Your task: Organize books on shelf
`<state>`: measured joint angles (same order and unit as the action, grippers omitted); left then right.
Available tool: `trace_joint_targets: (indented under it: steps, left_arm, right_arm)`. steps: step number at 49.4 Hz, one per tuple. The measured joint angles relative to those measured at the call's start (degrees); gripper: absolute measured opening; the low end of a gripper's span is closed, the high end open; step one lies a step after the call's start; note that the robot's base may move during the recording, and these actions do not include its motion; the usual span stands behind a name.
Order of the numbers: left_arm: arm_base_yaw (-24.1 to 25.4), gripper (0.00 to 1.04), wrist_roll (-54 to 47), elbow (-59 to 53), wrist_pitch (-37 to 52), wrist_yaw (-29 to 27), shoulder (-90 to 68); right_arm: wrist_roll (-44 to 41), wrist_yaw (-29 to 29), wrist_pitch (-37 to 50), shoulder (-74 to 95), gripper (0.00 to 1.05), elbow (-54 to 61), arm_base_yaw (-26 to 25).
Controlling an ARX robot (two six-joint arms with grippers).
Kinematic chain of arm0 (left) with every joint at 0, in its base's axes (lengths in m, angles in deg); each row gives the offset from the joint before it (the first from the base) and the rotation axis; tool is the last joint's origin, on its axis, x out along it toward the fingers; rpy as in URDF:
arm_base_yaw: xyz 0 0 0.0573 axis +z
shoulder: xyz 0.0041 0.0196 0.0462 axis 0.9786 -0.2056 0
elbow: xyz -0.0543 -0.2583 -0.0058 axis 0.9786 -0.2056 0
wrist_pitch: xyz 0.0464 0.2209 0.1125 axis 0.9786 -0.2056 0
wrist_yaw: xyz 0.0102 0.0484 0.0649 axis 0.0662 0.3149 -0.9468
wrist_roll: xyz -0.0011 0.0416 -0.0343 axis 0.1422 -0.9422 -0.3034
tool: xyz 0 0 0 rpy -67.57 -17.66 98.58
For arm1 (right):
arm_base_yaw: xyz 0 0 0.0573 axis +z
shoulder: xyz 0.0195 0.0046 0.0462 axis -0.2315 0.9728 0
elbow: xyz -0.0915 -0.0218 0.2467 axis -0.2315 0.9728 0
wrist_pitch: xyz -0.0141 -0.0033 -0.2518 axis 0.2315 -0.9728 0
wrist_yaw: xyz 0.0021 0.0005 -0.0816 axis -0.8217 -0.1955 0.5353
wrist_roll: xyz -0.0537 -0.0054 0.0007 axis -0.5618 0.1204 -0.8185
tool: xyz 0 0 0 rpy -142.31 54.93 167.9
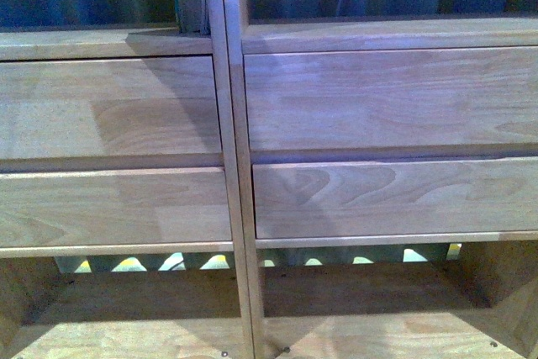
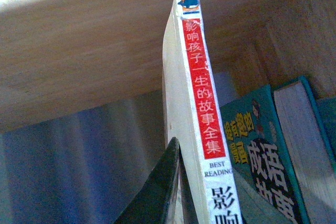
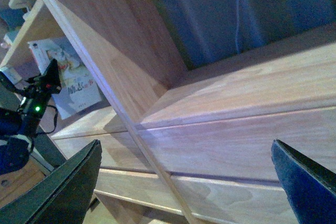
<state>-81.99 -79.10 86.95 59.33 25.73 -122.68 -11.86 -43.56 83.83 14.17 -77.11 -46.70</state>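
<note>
White book (image 2: 181, 103) with the red-and-white spine sits in the left gripper (image 3: 50, 77), up inside the shelf (image 1: 231, 166), in the open compartment left of the central divider. In the left wrist view its spine faces the camera, and one dark finger (image 2: 160, 187) lies flat against the pale cover beside the spine. The other finger is hidden behind the book, so the jaws appear closed around this thin volume. A wooden board of the shelf passes just beyond the book's far end. The teal book (image 2: 262, 166) stands just beside the white one, upright, its cream page edges showing against the compartment's wooden wall.

From the front, only a corner of the white book shows at the top left, tilted, above the drawer fronts (image 1: 387, 98).

The right gripper (image 3: 186, 182) hangs before the drawer fronts right of the divider, its jaws spread wide with nothing between them, well apart from both books.
</note>
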Motion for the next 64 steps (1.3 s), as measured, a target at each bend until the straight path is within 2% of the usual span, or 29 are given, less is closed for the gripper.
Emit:
trace_joint_targets:
  steps: [11, 21, 28, 42, 56, 64]
  left_arm:
    - [1.44, 0.16, -2.36, 7.87, 2.03, 1.77, -8.09]
    - [2.43, 0.16, -1.25, 14.51, -0.02, 5.73, -12.22]
    - [2.36, 0.16, 1.01, 19.43, -1.7, 6.4, -14.6]
    - [2.56, 0.16, 6.21, 27.96, -4.39, 6.8, -20.55]
    - [2.23, 0.16, 7.37, 33.11, -5.18, 7.82, -26.1]
    - [1.95, 0.16, 7.26, 39.85, -7.52, 8.35, -30.38]
  right_arm:
    - [-0.42, -0.92, 0.87, 1.14, 0.98, 3.32, -1.92]
    - [0.0, -0.11, 2.05, 2.08, 0.98, 4.61, -3.1]
    - [0.66, 0.7, 2.08, 2.08, 0.98, 5.55, -3.04]
    - [0.28, 1.66, -0.83, 0.09, 0.98, 7.23, -1.4]
    - [-1.16, 2.03, -3.5, -4.02, 0.98, 9.07, 0.74]
    - [-2.54, 2.89, -5.33, -5.4, 0.98, 9.62, 2.97]
